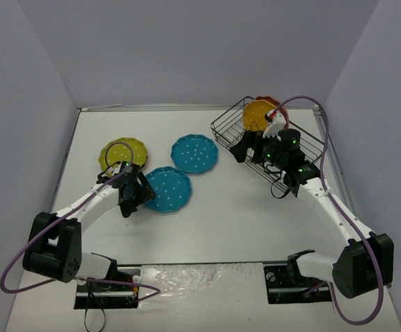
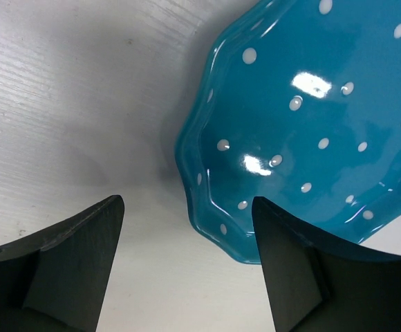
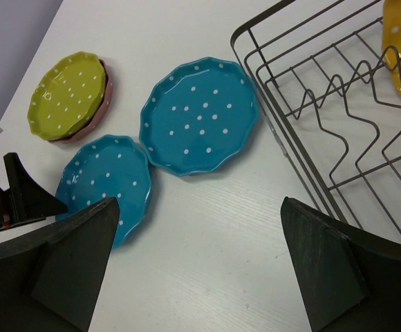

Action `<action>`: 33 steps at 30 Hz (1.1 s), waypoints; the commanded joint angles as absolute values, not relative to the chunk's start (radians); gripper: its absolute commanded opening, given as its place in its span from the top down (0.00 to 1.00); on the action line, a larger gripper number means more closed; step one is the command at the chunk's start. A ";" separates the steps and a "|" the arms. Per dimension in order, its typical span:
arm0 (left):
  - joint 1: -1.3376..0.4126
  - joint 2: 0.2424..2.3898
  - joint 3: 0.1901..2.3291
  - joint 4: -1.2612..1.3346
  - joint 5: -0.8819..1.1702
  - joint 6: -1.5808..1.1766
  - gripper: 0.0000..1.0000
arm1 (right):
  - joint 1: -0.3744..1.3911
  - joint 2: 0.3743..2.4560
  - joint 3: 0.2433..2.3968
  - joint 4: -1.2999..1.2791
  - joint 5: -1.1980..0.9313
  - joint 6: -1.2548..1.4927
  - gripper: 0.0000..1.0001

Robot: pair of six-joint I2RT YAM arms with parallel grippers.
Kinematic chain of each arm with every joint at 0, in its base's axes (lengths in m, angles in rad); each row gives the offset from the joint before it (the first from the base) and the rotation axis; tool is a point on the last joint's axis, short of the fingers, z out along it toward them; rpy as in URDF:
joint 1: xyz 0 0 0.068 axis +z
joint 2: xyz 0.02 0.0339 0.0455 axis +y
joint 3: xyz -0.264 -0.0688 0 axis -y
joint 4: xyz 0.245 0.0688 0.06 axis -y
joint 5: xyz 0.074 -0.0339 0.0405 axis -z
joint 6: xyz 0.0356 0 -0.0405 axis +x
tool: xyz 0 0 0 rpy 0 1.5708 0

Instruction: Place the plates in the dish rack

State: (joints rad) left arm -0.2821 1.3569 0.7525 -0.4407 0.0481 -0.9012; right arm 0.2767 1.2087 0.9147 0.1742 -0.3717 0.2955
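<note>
Two teal plates lie flat on the table, one nearer and one farther. A lime green plate sits stacked on a pink plate at the left. The dish rack at the back right holds an orange plate on edge, with a reddish plate behind it. My left gripper is open low at the near teal plate, whose scalloped rim lies between the fingers. My right gripper is open and empty, above the table beside the rack.
White walls close in the table on the left, back and right. The rack's zigzag divider has free slots toward its near end. The left gripper's body shows at the right wrist view's left edge.
</note>
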 commanded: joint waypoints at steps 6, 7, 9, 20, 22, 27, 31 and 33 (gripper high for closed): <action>-0.288 1.413 0.767 -0.351 0.009 -0.989 0.39 | 0.325 1.170 0.902 0.242 -0.390 0.294 0.00; -0.288 1.421 0.767 -0.346 0.011 -0.990 0.39 | 0.334 1.170 0.899 0.242 -0.390 0.295 0.00; -0.288 1.431 0.766 -0.342 0.010 -0.989 0.41 | 0.350 1.168 0.893 0.242 -0.384 0.293 0.00; -0.292 1.455 0.729 -0.303 0.012 -1.012 0.73 | 0.440 1.183 0.871 0.235 -0.354 0.294 0.00; -0.295 1.459 0.720 -0.300 0.014 -1.017 0.81 | 0.455 1.193 0.869 0.236 -0.347 0.302 0.00; -0.296 1.454 0.713 -0.309 0.036 -1.036 1.00 | 0.502 1.224 0.862 0.240 -0.329 0.321 0.00; -0.296 1.401 0.723 -0.336 0.066 -1.054 1.00 | 0.535 1.275 0.851 0.265 -0.344 0.391 0.00; -0.296 1.353 0.731 -0.351 0.081 -1.067 1.00 | 0.542 1.321 0.830 0.308 -0.382 0.465 0.00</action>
State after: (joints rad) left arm -0.2871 1.4302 0.7211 -0.2836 0.0591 -1.0515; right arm 0.5245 1.2604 0.8535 0.1895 -0.3457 0.3461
